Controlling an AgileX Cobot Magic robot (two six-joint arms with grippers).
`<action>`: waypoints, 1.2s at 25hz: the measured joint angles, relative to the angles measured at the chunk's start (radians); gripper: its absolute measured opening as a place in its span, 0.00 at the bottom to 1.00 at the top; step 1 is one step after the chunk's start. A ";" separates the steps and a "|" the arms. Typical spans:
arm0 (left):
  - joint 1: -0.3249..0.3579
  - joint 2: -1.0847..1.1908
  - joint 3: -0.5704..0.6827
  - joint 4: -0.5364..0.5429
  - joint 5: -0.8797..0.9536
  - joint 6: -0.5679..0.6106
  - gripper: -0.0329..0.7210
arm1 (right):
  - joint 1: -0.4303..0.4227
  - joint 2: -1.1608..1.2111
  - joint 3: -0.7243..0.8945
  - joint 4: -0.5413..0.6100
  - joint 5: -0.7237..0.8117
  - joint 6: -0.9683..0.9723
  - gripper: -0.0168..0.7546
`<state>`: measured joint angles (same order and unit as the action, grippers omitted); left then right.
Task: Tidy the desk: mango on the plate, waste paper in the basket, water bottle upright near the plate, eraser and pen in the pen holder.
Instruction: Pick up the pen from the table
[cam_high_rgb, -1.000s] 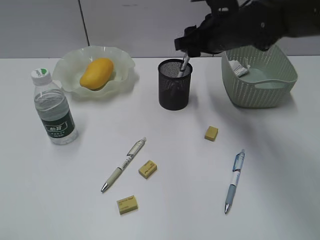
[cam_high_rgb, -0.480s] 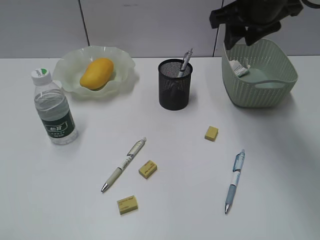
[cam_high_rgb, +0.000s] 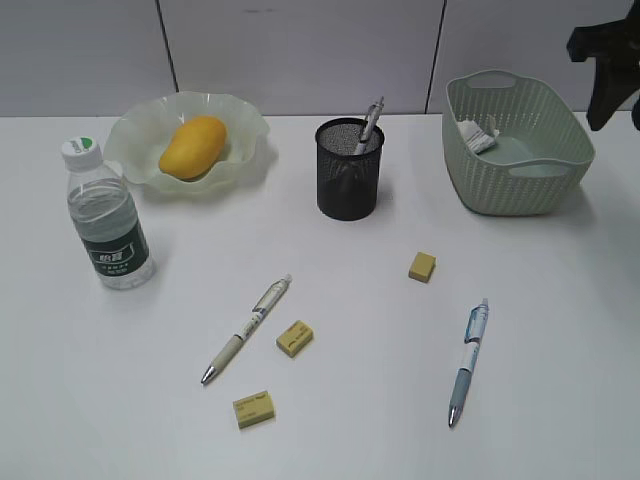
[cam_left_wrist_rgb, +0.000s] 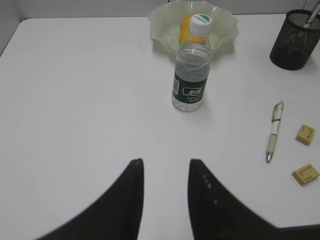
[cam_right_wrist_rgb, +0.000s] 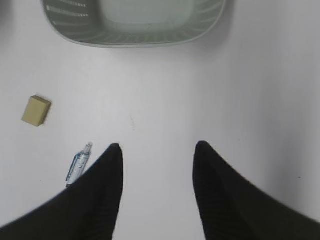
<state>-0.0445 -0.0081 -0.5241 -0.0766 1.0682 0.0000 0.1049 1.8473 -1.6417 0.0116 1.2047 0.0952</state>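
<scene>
Standing far left, the water bottle is upright near the plate holding the mango. Bare desk lies under the narrowly parted, empty left gripper. Right gripper, wider and empty, has withdrawn from the pen holder past the basket.

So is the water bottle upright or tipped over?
Upright: the water bottle stands on its base on the desk, white cap on top.

Behind my table I see a plain grey wall with thin dark lines running down it.
</scene>
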 joint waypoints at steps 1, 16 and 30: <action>0.000 0.000 0.000 0.000 0.000 0.000 0.36 | -0.013 0.000 0.000 -0.005 0.001 -0.012 0.51; 0.000 0.000 0.000 -0.001 0.000 0.000 0.36 | -0.020 -0.437 0.460 0.022 0.003 -0.085 0.50; 0.000 0.000 0.000 -0.001 0.000 0.000 0.36 | -0.020 -1.145 0.820 0.041 -0.001 -0.115 0.50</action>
<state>-0.0445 -0.0081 -0.5241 -0.0777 1.0682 0.0000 0.0846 0.7021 -0.8221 0.0524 1.2034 -0.0199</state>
